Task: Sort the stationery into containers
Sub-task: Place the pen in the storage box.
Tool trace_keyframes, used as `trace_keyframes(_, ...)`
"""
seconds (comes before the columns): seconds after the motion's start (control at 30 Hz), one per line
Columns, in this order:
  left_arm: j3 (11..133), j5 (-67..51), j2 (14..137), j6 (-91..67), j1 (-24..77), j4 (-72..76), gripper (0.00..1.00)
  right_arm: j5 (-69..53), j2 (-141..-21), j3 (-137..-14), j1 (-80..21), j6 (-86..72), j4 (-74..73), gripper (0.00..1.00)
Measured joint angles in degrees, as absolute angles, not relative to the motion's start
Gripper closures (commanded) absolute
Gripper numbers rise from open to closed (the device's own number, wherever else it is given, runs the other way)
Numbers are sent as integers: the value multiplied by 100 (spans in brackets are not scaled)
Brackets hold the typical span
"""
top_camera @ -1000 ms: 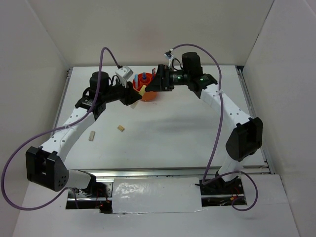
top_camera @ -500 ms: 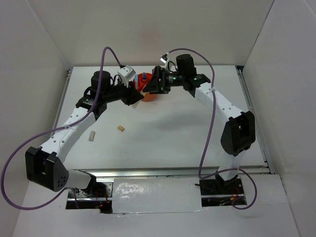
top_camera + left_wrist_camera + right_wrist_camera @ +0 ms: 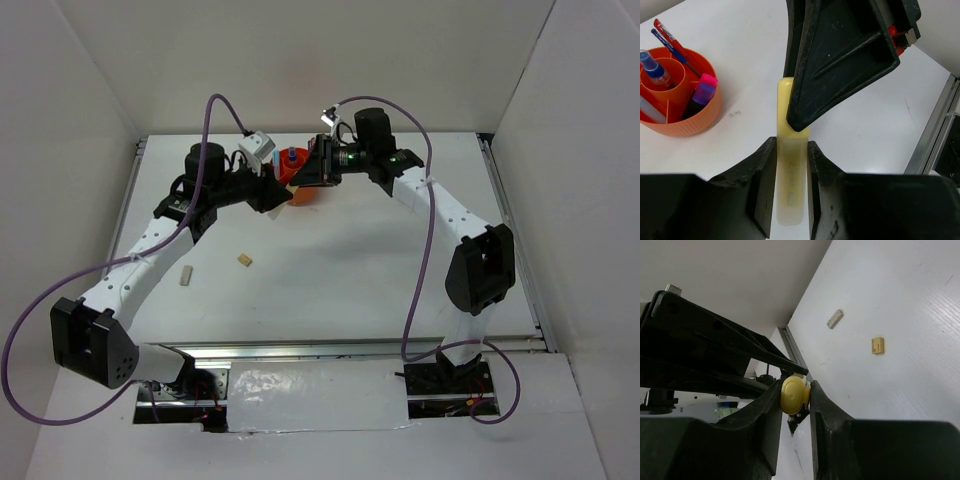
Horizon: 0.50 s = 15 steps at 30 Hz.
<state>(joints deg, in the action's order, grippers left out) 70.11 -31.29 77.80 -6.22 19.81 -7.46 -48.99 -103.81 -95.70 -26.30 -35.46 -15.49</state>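
The yellow stick [image 3: 790,175] hangs in the air between both grippers. My left gripper [image 3: 791,145] is shut on its lower part. My right gripper [image 3: 795,390] is shut on its rounded far end [image 3: 794,394], showing as a black wedge [image 3: 840,60] in the left wrist view. The orange pot [image 3: 690,120] stands on the table just behind the stick, partly hidden behind the grippers [image 3: 303,197]. It holds a blue-capped bottle [image 3: 652,67], a pink and purple highlighter [image 3: 702,94] and red and blue pens [image 3: 670,37].
Two tan erasers lie on the white table, one small and square [image 3: 243,260] and one longer [image 3: 185,275], left of centre, also in the right wrist view [image 3: 878,345] [image 3: 835,318]. White walls enclose the table on three sides. A metal rail [image 3: 932,135] runs along the right edge.
My right gripper has moved left onto the stick's free end and closed on it. My left gripper has kept its grip and barely moved.
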Motion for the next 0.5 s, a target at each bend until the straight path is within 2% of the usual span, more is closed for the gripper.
trace_keyframes(0.03, 7011, -3116, 7780, -624, 1981, -746, 94, -4901, -10381, -9570, -2637, -3577, -1538, 90)
trace_keyframes(0.07, 7011, -3105, 7780, -626, 1981, -735, 87, -4915, -10385, -9570, -2637, -3575, -1516, 95)
trace_keyframes(0.1, 7011, -3089, 7780, -626, 1981, -738, 76, -4915, -10385, -9570, -2637, -3573, -1511, 98)
trace_keyframes(0.2, 7026, -3028, 7780, -631, 1981, -751, 62, -4906, -10385, -9572, -2635, -3540, -1500, 100)
trace_keyframes(0.23, 7041, -2985, 7780, -633, 1981, -781, 46, -4906, -10385, -9577, -2622, -3524, -1503, 100)
trace_keyframes(0.3, 7076, -2895, 7780, -657, 1986, -860, 25, -4910, -10385, -9583, -2609, -3483, -1503, 100)
trace_keyframes(0.33, 7085, -2851, 7776, -716, 1966, -899, 1, -4912, -10385, -9601, -2593, -3461, -1503, 100)
trace_keyframes(0.5, 7087, -2668, 7682, -1184, 1439, -1046, 1, -4825, -10385, -9749, -2357, -3264, -1544, 100)
